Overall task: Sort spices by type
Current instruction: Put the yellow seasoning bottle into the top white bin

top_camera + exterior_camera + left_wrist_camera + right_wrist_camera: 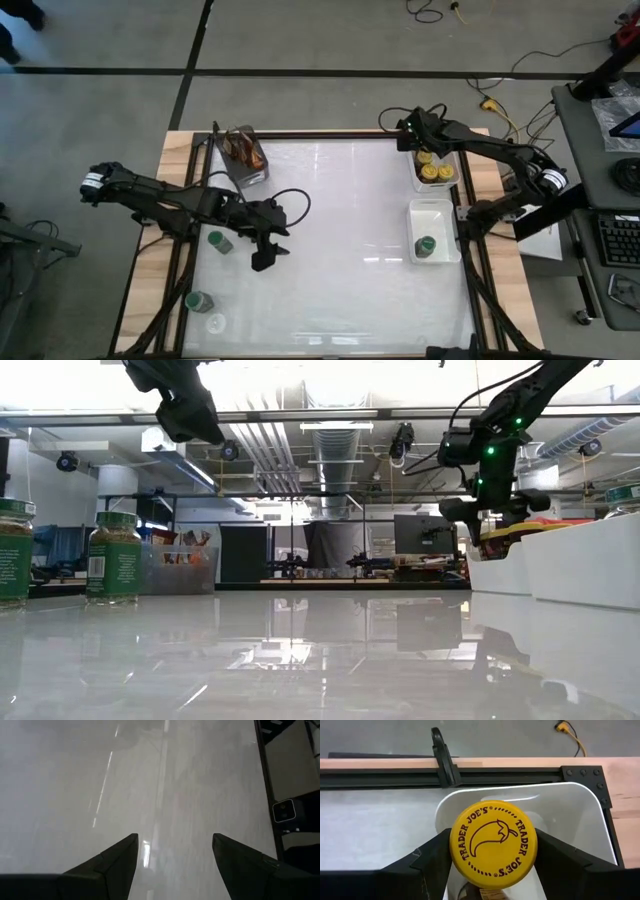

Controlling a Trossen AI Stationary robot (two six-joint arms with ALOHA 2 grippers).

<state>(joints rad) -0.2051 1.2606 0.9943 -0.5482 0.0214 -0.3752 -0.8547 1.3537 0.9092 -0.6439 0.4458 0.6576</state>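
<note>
My right gripper [414, 133] is at the far end of the far white tray [452, 183] and is still part open around a yellow-lidded jar [493, 844]. That tray also holds other yellow-lidded jars [436, 171]. The near white tray [434, 215] contains one green-lidded jar [425, 245]. Two more green-lidded jars [218, 240] [198, 300] stand upright on the table's left part; they show as well in the low view [113, 555] [10, 550]. My left gripper [264, 256] hovers open above bare table, right of those jars. My right gripper has the jar between its two fingers [427, 865], one on each side, just under the yellow lid's rim [457, 855]. The fingers point down from above. The jar is upright over the tray's far end; the lid hides its base, so whether it rests there cannot be told.
A grey square cup of brown sticks [245, 152] stands at the table's far left. A flat, pale round disc lies near the near left corner. A dark frame [330, 135] borders the tabletop. The glossy middle of the table [340, 230] lies between the arms.
</note>
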